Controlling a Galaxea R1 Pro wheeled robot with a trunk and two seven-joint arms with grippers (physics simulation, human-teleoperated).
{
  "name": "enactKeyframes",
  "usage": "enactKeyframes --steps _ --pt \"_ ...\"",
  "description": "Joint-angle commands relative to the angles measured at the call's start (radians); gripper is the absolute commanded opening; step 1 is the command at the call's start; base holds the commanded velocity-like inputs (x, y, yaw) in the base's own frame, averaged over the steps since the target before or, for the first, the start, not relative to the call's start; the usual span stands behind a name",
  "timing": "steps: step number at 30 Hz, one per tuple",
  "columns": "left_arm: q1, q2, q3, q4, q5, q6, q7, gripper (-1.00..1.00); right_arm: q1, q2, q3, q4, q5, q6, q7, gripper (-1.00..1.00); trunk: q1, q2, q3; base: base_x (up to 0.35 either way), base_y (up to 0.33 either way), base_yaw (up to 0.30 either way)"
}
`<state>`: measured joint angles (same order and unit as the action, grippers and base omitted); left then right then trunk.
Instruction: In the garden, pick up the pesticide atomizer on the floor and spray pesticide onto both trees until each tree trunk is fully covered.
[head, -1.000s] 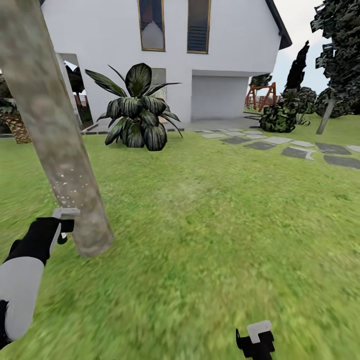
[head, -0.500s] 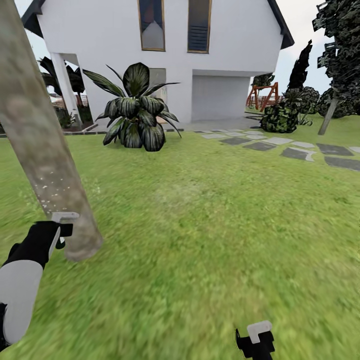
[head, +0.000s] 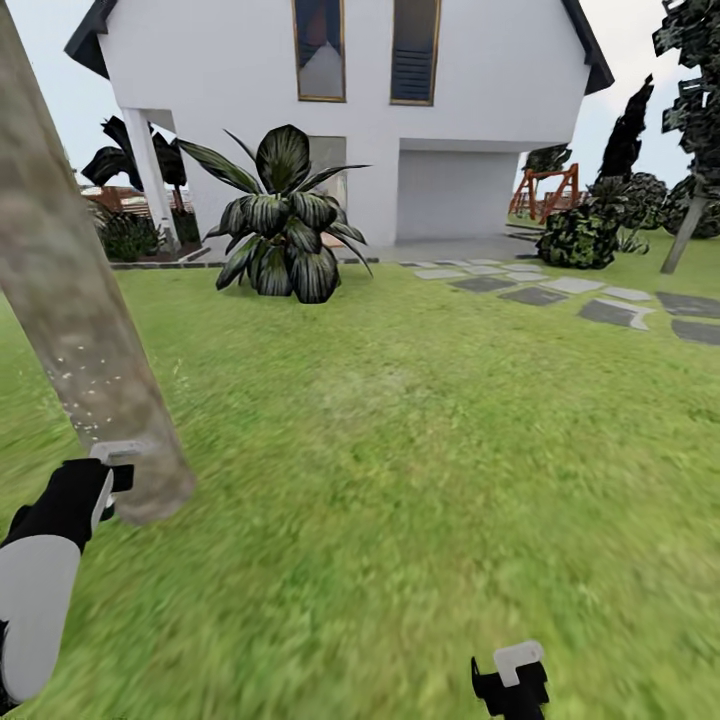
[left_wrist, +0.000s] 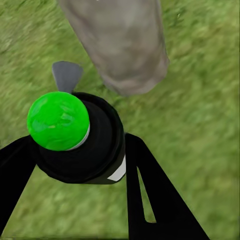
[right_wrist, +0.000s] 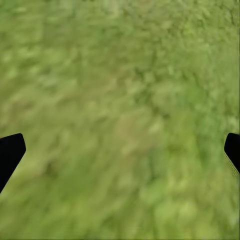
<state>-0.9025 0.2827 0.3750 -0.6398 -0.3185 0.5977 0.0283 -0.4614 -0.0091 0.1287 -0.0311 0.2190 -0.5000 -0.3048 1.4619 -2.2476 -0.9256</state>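
Spray step in hand. Left hand (left_wrist: 75, 165) is clamped on the pesticide atomizer (left_wrist: 80, 140); its top reads green here, nozzle aimed at the base of the tree trunk (head: 75, 300), which sits at 10 o'clock in the head view, just beside the hand. White pesticide specks (head: 85, 385) dot the lower trunk; bark higher up looks bare, so I'd judge coverage partial. Right hand (right_wrist: 120, 145) hangs spread and empty over the grass (head: 420, 450) at 6 o'clock. Second tree (head: 695, 150) stands well apart at 2 o'clock, past the paving stones (head: 610, 310). Next: probably sweep the nozzle up the trunk, then drive to tree two.
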Motion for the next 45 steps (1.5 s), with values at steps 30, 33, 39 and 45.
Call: enactKeyframes --steps 30,33,39,45 --pt "0.027 -0.017 0.001 0.092 0.053 -0.005 -0.004 -1.0 0.0 0.0 0.008 0.0 0.005 0.0 -0.01 1.0 0.0 0.0 -0.001 0.245 -0.061 0.112" --pt "0.028 -0.018 0.003 0.094 0.053 -0.005 -0.004 -1.0 0.0 0.0 0.008 0.0 0.005 0.0 -0.01 1.0 0.0 0.0 -0.001 0.001 0.0 0.276" --pt "0.028 -0.017 0.005 0.095 0.052 -0.005 0.002 -1.0 0.0 -0.001 0.008 0.0 0.005 0.0 -0.01 1.0 0.0 0.0 -0.001 0.119 0.0 0.072" --pt "0.03 -0.018 0.08 0.096 0.051 -0.008 -0.003 -1.0 0.0 -0.001 0.008 0.0 0.005 0.0 -0.01 1.0 0.0 0.0 -0.001 0.326 0.073 0.012"
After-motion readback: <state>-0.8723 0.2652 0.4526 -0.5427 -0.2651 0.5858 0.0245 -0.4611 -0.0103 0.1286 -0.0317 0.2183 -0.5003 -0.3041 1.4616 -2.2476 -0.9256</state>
